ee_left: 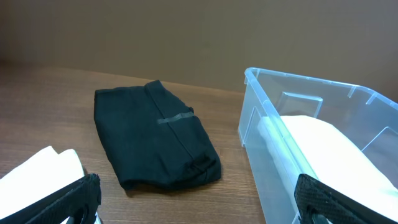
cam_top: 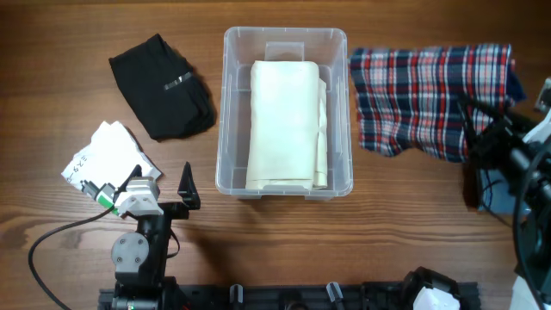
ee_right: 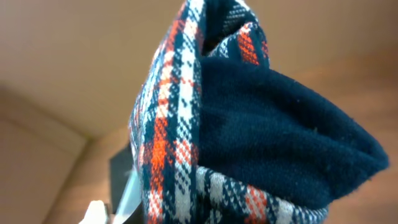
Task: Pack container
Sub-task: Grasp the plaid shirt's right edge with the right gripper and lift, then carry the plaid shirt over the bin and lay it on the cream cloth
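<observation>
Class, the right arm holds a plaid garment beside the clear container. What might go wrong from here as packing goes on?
1. The plaid garment hangs bunched and wide; it may catch on the rim of the container and drape outside.
2. The cream cloth already covers most of the floor, so a crumpled plaid layer may leave little room for the black garment.
3. Plaid fills the right wrist view, so that camera cannot guide placement.

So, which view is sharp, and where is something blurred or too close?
Overhead view: even light, sharp, a mild sheen on the clear container. Left wrist view: the black garment is sharp; the left tool's fingers are soft at the bottom edge. Right wrist view: the plaid cloth fills the frame, background blurred.
</observation>
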Motion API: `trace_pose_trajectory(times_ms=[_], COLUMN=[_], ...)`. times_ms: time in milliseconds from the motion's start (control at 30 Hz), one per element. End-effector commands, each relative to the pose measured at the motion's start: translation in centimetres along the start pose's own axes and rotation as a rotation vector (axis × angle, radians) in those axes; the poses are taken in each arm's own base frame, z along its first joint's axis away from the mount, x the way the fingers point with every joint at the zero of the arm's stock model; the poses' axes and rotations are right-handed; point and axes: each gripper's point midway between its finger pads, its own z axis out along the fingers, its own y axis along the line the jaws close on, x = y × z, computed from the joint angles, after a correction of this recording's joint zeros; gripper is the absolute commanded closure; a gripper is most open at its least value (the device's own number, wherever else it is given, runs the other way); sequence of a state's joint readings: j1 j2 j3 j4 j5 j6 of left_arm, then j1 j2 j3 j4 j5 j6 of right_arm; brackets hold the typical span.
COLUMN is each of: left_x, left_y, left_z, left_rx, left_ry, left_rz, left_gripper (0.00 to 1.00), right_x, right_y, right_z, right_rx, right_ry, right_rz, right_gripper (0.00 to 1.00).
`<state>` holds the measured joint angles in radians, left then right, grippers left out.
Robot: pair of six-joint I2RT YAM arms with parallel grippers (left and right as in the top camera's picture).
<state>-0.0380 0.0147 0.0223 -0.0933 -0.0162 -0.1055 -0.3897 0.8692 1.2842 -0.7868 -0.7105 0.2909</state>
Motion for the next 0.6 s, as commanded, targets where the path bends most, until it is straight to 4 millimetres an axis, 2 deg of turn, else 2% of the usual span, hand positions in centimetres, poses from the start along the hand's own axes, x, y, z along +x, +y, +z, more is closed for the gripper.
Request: trace_pose_trajectory(times_ms=[0,100,167,267,367,467,567], left_x=[0.1,0.1,0.1,0.1,0.1,0.1,0.1], left_y=[0.0,0.0,0.0,0.0,0.0,0.0,0.0], left_z=[0.0,0.0,0.0,0.0,0.0,0.0,0.0], left_rx=[0.003,0.003,0.003,0.003,0.003,0.003,0.003], left_ry=[-0.003,-0.003,-0.003,-0.003,-0.003,-0.003,-0.003], left_rz=[0.023,0.023,0.023,0.023,0.023,0.023,0.023], left_gripper=[0.00,0.00,0.00,0.00,0.00,0.00,0.00], right_x=[-2.1,-2.1,-1.2,-0.3,1.5,3.2,4.7], right_y=[4.3,5.7,7.1,8.8,10.9,10.7,10.4], right_z=[0.7,3.5,7.5,10.8,15.6,19.6,23.1], right_rx=[-0.155,-0.212,-0.232,-0.253,-0.229,-0.143,-0.134], right_ry=[-0.003,0.034,0.080,0.101,0.102,0.094,0.104], right_rz=[0.007,0.037,0.061,0.068,0.091,0.145,0.195], right_gripper=[0.96,0.96,0.96,0.96,0.96,0.96,0.95])
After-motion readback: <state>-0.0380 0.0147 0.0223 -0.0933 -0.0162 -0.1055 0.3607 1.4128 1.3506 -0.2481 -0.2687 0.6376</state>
